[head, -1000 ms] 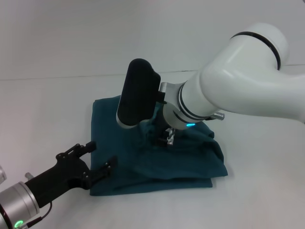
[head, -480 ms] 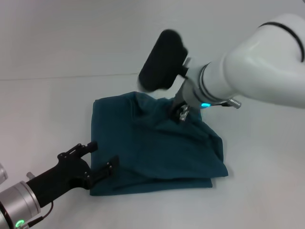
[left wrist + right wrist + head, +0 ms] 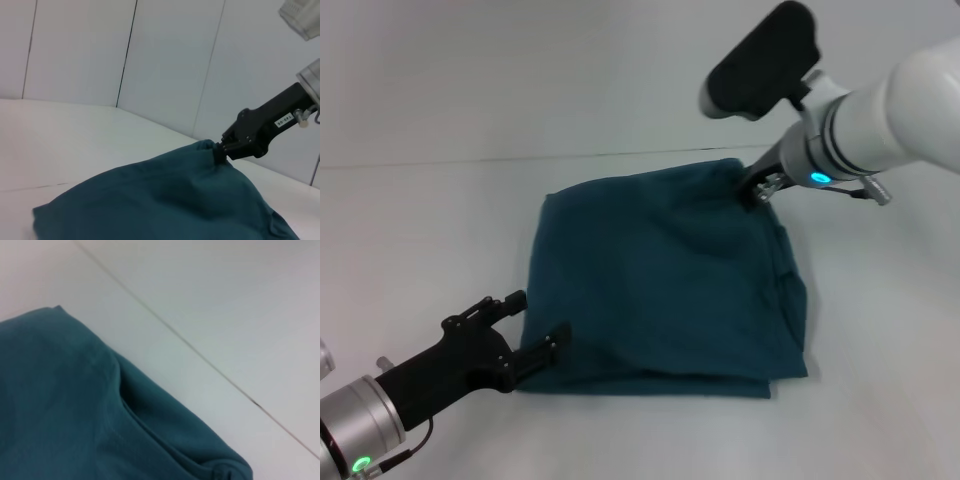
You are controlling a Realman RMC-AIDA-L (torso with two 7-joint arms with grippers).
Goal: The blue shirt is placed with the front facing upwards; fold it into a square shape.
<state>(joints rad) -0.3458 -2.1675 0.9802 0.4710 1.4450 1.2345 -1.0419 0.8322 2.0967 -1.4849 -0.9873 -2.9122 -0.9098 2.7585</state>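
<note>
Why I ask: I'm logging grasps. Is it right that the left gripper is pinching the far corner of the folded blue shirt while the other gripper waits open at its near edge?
Not quite. The right gripper pinches the blue shirt at its far corner, as the left wrist view shows; the left gripper waits open at the near edge.

White surface (image 3: 430,230) carries the blue shirt (image 3: 660,290), folded to a rough square, plain teal side up (layered edges showing along its near and right sides), lying directly on it, centre-right.
</note>
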